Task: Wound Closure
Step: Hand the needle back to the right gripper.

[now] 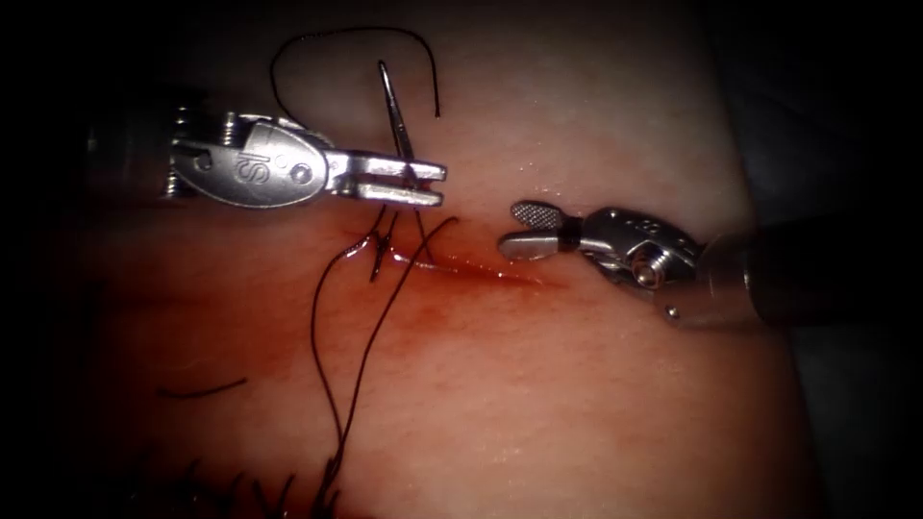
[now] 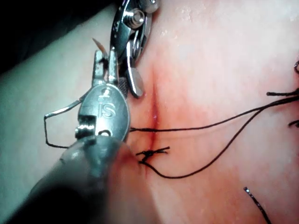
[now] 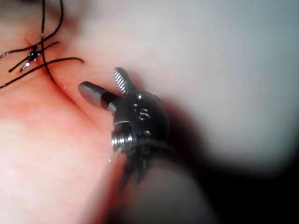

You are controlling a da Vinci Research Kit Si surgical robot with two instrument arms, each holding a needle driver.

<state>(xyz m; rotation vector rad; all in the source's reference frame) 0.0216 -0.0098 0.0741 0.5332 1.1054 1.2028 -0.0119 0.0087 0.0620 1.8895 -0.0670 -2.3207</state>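
Pale pork-belly tissue (image 1: pixel 596 404) is seen lit at the centre and falling into darkness at the edges, and nothing of the room beyond it can be made out. A cut (image 1: pixel 461 269) runs across it, wet with red fluid (image 1: pixel 452 317), and a knotted stitch (image 1: pixel 382 248) is already seated at the cut's left end, with short cut ends of thread (image 1: pixel 202 389) left lying on the tissue below and to the left.

The curved needle (image 1: pixel 394 120) is gripped by the left tool (image 1: pixel 423 183), whose jaws are clenched on it part-way along its curve, so that the upper portion stands up above the jaws; the needle is held clear of the tissue, above the left end of the cut, and is not in it. Dark thread (image 1: pixel 332 356) is seen looping above the needle and trailing down across the cut. The right tool (image 1: pixel 514 229) is held just above the cut, near its middle, with its jaws parted and nothing between them.

As a judgement, a firm grip square to the curve would be wanted, the trailing thread should be kept out of the jaws, and the seated knot should not be dragged on.
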